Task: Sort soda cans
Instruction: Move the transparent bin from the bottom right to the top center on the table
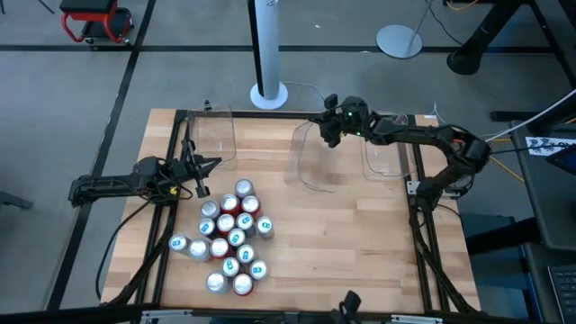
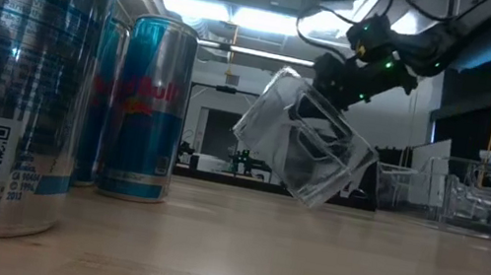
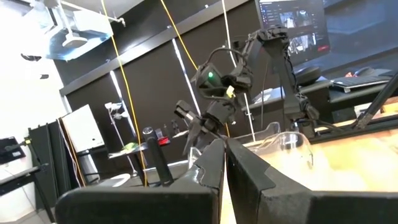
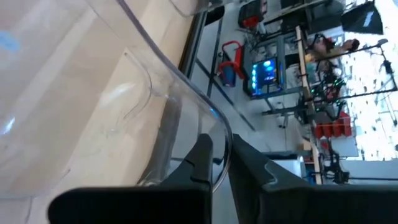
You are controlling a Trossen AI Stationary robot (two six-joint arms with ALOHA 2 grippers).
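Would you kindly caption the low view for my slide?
Right gripper holds a clear bin tilted above the table; soda cans stand nearby.

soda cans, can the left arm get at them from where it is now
Probably yes: the left pincer, shut and empty, sits just beside the soda cans with bare table between; it must open first.

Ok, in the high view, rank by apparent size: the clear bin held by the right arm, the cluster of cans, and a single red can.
1. Cluster of cans
2. Clear bin held by the right end effector; it is lifted nearer the camera, so this ranking is unsure
3. Single red can
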